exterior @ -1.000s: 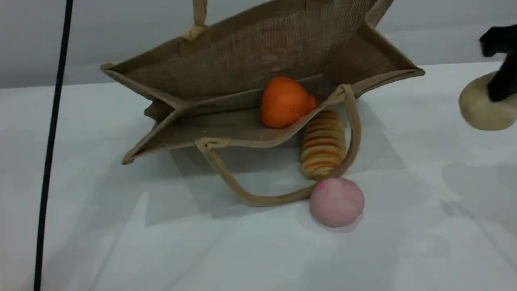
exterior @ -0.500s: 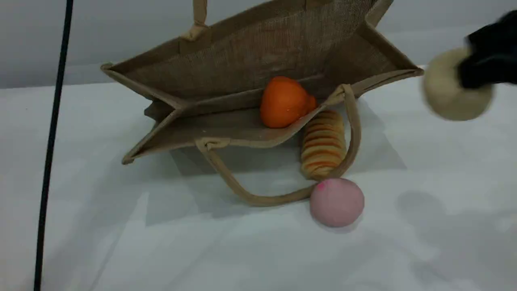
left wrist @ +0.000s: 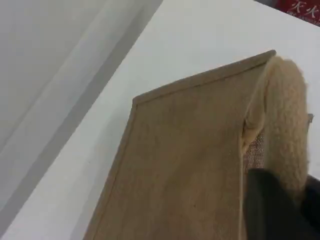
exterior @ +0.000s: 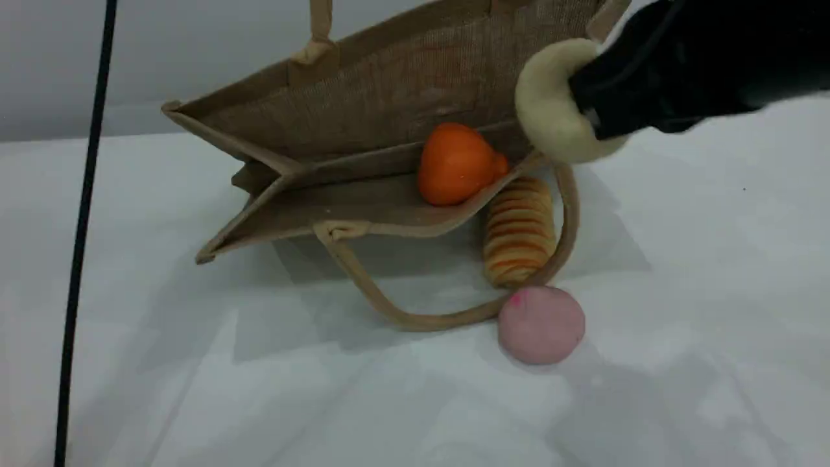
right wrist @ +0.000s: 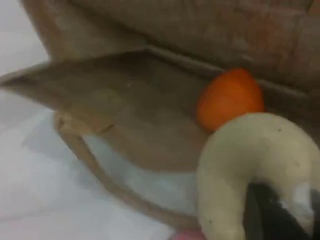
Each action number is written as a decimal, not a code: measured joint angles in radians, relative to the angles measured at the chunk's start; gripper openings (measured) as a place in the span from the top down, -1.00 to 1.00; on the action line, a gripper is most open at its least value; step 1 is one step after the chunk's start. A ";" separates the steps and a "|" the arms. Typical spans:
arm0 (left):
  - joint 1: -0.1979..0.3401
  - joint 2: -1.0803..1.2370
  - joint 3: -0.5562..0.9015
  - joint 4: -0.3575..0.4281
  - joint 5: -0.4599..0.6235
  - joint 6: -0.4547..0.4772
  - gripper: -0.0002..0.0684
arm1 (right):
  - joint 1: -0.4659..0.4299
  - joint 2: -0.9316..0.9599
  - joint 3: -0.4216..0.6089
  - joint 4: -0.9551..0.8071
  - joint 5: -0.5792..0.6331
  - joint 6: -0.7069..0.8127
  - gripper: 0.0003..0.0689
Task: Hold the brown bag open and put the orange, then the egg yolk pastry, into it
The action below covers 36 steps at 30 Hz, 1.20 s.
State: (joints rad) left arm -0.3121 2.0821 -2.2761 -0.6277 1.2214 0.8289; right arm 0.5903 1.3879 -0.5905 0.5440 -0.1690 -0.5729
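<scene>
One egg yolk pastry (exterior: 551, 104), pale, lumpy | right tool (exterior: 587, 107) grasping it

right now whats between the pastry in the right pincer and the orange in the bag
Nothing lies between them. In the scene view the egg yolk pastry, in the right pincer, hangs just right of the orange, with only the brown bag interior behind the gap.

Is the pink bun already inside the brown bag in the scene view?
No, the pink bun sits on the table outside the brown bag, by its lower handle.
</scene>
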 joint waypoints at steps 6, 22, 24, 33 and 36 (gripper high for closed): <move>0.000 0.000 0.000 0.000 0.000 0.000 0.72 | 0.000 0.146 -0.122 0.000 0.023 0.002 0.89; 0.000 0.000 0.000 0.000 0.000 -0.006 0.72 | -0.002 0.529 -0.436 0.000 0.051 -0.140 0.89; 0.000 0.000 0.000 0.000 0.000 -0.008 0.72 | -0.004 0.572 -0.468 0.000 0.051 -0.148 0.89; 0.000 0.000 0.000 0.000 0.000 -0.008 0.72 | -0.085 0.639 -0.550 0.097 0.055 -0.144 0.85; 0.000 0.000 0.000 0.000 -0.001 -0.008 0.72 | -0.113 0.638 -0.556 0.109 0.072 -0.144 0.79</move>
State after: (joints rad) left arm -0.3121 2.0821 -2.2761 -0.6277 1.2204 0.8206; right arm 0.4772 2.0262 -1.1468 0.6527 -0.0972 -0.7168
